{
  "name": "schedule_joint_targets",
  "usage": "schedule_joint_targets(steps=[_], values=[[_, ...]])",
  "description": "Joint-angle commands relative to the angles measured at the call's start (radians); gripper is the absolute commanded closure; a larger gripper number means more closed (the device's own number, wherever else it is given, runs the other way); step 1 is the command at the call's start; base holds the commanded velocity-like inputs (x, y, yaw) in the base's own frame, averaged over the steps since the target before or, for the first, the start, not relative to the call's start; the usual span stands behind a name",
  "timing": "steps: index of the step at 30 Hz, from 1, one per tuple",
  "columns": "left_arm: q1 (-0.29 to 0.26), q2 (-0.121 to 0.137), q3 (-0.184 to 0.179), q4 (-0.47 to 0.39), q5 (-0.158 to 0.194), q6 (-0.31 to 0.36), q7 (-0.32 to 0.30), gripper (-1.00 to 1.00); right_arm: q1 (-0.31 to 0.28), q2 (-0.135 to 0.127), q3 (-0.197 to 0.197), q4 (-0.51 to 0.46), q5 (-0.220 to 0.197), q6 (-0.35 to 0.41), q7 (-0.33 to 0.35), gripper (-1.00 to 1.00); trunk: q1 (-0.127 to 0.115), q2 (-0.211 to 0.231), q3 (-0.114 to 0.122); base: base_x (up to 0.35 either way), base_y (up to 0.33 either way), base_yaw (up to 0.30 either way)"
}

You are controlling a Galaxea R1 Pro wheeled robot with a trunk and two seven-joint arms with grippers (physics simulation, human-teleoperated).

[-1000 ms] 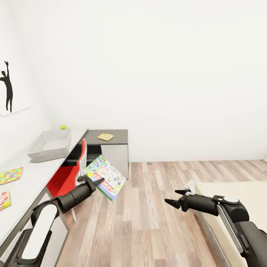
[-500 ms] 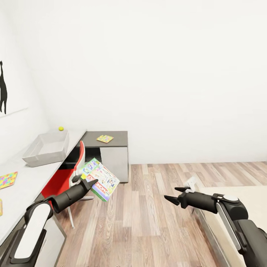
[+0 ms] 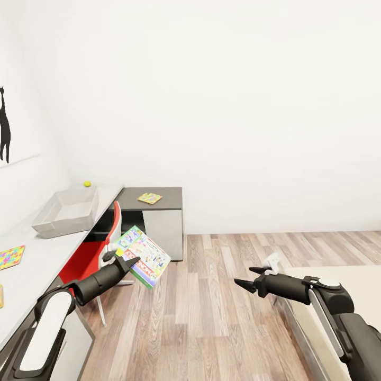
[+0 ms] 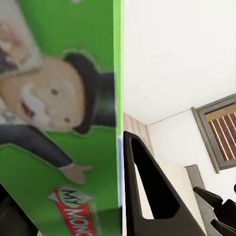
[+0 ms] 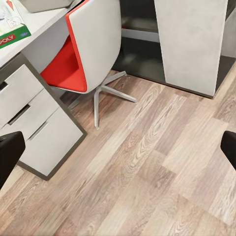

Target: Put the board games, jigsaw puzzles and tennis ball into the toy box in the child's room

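The left gripper (image 3: 128, 259) is clamped on a white-green board game (image 3: 142, 256), holding it tilted in the air over the wood floor (image 3: 211, 317), just in front of the red chair (image 3: 92, 248); in the left wrist view the green box face (image 4: 59, 118) lies flat against one dark finger (image 4: 147, 196). The right gripper (image 3: 247, 279) hangs empty with its jaws spread, above the floor near the corner of the bed (image 3: 338, 275). On the table (image 3: 37, 254), the toy box (image 3: 69, 210) sits on the light section toward the far end, with the tennis ball (image 3: 87, 183) beyond it near the back corner by the wall. One puzzle (image 3: 150, 198) lies on the dark section, another (image 3: 10, 256) near the light top's near end. The right wrist view shows the chair (image 5: 88, 54), white drawers (image 5: 34, 128) and a corner (image 5: 12, 29) of the held game box.
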Motion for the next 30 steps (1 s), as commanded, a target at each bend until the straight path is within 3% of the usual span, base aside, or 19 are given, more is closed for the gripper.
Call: schedule_joint_targets(steps=[1, 16, 23, 30], values=[[-0.001, 0.0, 0.002, 0.0, -0.005, 0.005, -0.007, 1.0, -0.001, 0.0, -0.001, 0.0, -0.006, 0.008, 0.0, -1.0, 0.001, -0.002, -0.002, 0.0, 0.0, 0.0], [-0.001, 0.0, 0.001, 0.0, -0.005, 0.005, -0.008, 1.0, -0.001, 0.0, -0.001, -0.001, -0.007, 0.008, 0.001, -1.0, 0.001, -0.002, -0.002, 0.0, 0.0, 0.0], [-0.026, -0.016, 0.009, -0.006, -0.002, 0.003, -0.045, 1.0, 0.026, 0.02, -0.038, -0.008, -0.017, 0.012, -0.004, -1.0, 0.001, -0.002, -0.002, 0.0, 0.0, 0.0], [-0.066, -0.045, 0.008, -0.008, 0.03, 0.007, -0.086, 1.0, 0.038, 0.029, -0.077, -0.01, -0.025, 0.048, -0.004, -1.0, 0.001, -0.002, -0.002, 0.0, 0.0, 0.0]])
